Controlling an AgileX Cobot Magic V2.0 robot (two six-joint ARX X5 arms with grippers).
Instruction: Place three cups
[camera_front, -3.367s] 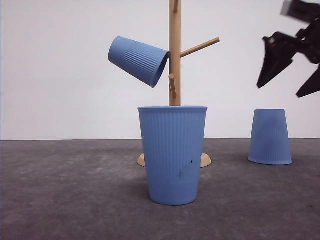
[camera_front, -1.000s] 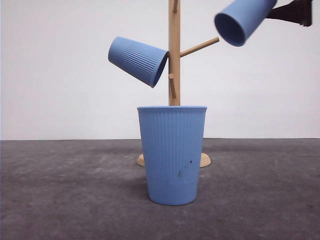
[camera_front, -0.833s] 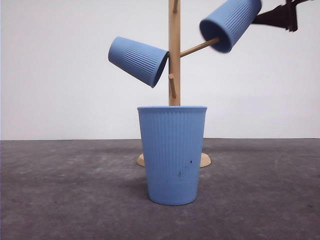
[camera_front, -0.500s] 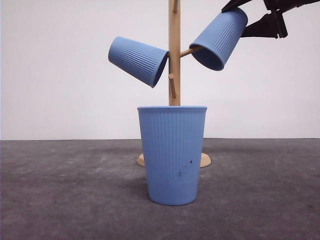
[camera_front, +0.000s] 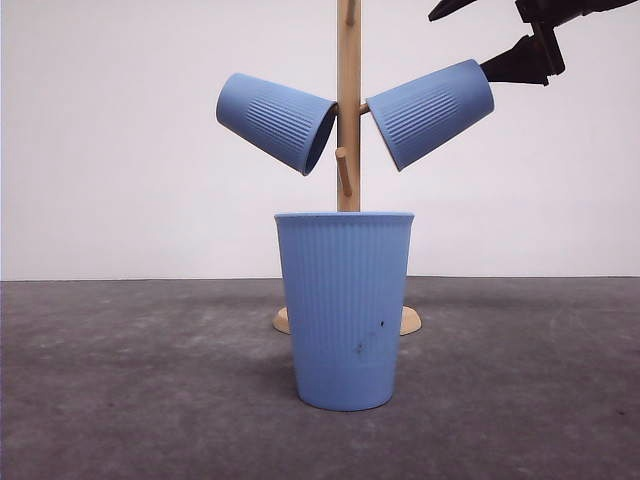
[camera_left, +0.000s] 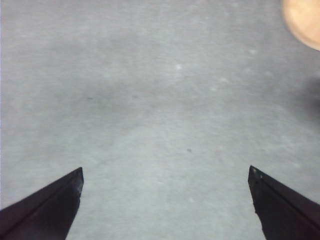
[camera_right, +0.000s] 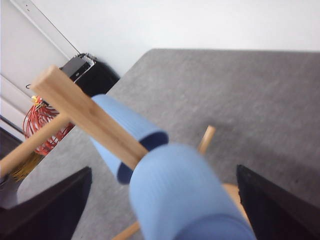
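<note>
Three light-blue ribbed cups with smooth rim bands are present. The near cup (camera_front: 345, 308) stands upright on the grey table (camera_front: 120, 400), in front of the wooden rack (camera_front: 348, 100). The left cup (camera_front: 276, 121) and the right cup (camera_front: 431, 112) hang tilted on the rack's pegs, mouths toward the post. The right gripper (camera_front: 500, 35) sits just beyond the right cup's base, jaws spread, grasping nothing. The left gripper (camera_left: 165, 200) is spread wide over bare table.
</note>
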